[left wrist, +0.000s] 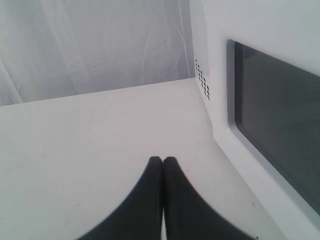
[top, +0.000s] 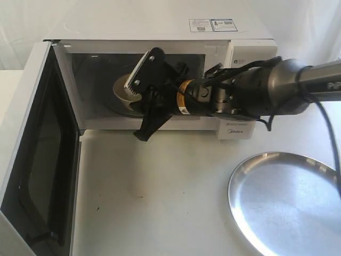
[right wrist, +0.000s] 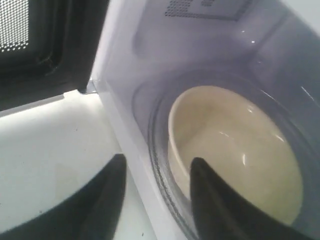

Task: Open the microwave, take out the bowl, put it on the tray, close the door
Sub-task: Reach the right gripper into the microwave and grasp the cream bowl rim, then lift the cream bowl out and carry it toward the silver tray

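Observation:
The white microwave (top: 160,26) stands at the back with its door (top: 37,160) swung wide open to the left. The cream bowl (top: 121,88) sits inside on the glass turntable (right wrist: 159,150). My right gripper (top: 141,98) reaches in from the right and is open at the cavity's mouth. In the right wrist view, this gripper (right wrist: 158,160) has one finger over the bowl (right wrist: 235,145) and the other outside the front sill. The silver tray (top: 287,205) lies at the front right. My left gripper (left wrist: 163,159) is shut on nothing, high over the table beside the door's outer face (left wrist: 270,115).
The right arm (top: 277,85) spans the front of the microwave's control panel. The open door juts far forward along the table's left side. White tabletop (top: 160,202) lies between door and tray. A white curtain (left wrist: 90,45) hangs behind.

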Available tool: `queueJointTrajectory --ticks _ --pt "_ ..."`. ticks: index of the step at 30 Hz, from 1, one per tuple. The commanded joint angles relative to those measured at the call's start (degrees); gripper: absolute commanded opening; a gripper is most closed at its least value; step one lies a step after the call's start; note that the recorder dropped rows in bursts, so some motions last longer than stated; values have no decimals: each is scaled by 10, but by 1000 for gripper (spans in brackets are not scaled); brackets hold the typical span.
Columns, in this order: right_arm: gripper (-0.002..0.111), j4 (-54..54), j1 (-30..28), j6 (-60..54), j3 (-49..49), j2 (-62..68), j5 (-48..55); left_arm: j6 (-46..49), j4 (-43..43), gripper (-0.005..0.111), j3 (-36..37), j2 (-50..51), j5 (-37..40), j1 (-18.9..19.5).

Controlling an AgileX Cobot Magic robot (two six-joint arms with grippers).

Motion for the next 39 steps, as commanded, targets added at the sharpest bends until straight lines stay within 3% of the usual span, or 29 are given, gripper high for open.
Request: queueJointTrajectory --ticks 1,14,16,19,20,23,27,31,36,39 --pt "58 -11 16 -15 -51 45 28 0 -5 0 -2 -1 -2 -1" --pt "53 -11 22 -35 -187 150 146 0 -5 0 -2 -1 -2 -1" --pt "44 -11 22 -35 -192 159 145 0 -5 0 -2 -1 -2 -1" --pt "6 -9 27 -17 -193 160 145 0 -5 0 -2 -1 -2 -1" --pt "1 -9 29 -5 -193 157 146 0 -5 0 -2 -1 -2 -1" --pt "0 -9 46 15 -183 139 144 0 -5 0 -2 -1 -2 -1" --pt "0 -6 91 49 -122 78 155 0 -5 0 -2 -1 -2 -1" --pt "0 -6 152 106 -28 -15 237 0 -5 0 -2 -1 -2 -1" --pt "0 22 219 198 106 -138 463 0 -5 0 -2 -1 -2 -1" --pt "0 13 227 266 191 -196 587 0 -5 0 -2 -1 -2 -1"
